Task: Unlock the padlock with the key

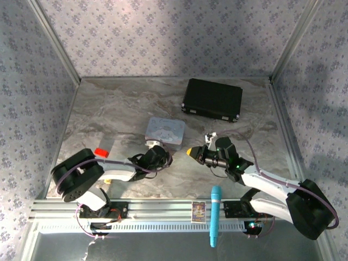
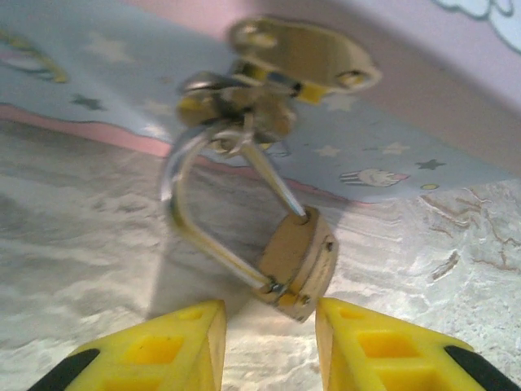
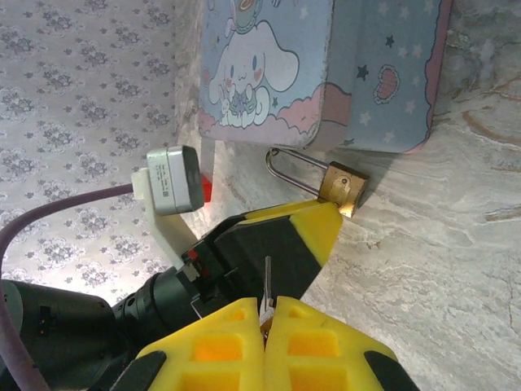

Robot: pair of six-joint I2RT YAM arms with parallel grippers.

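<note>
right wrist view: right gripper (image 3: 267,314) is pinching the key (image 3: 266,281) for insertion; left gripper (image 2: 269,316) is waiting open beside the padlock (image 3: 342,186), presumably to steady it.

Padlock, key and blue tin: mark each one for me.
padlock (image 2: 297,261), left wrist view, on its brass body.
key (image 3: 266,281), right wrist view, on its thin silver shaft.
pale blue tin (image 1: 165,130), top external view, on its lid.
</note>
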